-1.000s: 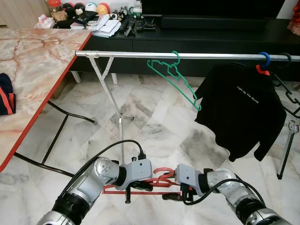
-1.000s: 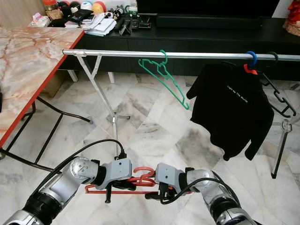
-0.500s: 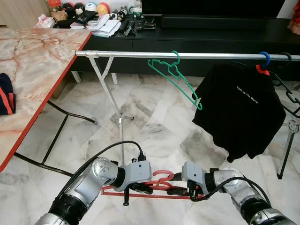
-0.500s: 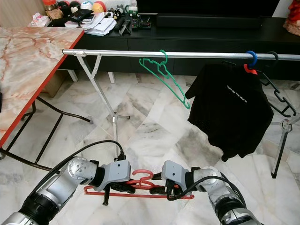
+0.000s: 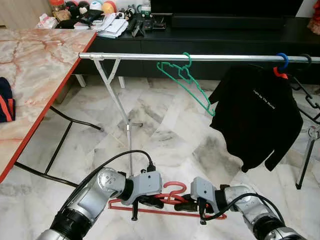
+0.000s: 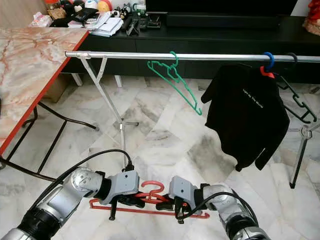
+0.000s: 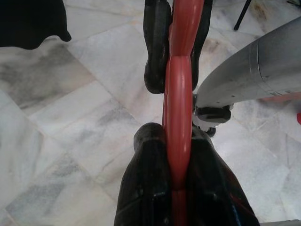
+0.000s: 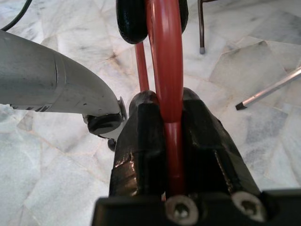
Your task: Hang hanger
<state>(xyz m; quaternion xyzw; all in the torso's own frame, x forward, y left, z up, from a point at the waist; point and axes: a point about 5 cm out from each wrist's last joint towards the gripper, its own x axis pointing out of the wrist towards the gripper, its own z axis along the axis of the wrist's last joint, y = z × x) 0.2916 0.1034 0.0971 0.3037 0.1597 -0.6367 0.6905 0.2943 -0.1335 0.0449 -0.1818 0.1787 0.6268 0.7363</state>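
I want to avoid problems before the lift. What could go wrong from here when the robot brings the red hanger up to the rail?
1. Both the left gripper and the right gripper clamp the red hanger close to its hook, so opening one carelessly might let it swing or twist.
2. The rail already carries a green hanger and a black shirt; the rising hanger could snag them.
3. The hook lies low between the arms and may meet the rail at the wrong angle.

One metal clothes rail [image 5: 200, 58]. One green hanger [image 5: 187, 82] hanging empty, one red hanger [image 5: 167, 199] held low, one black T-shirt [image 5: 257, 117], one marble worktop [image 5: 35, 65], two end effectors.
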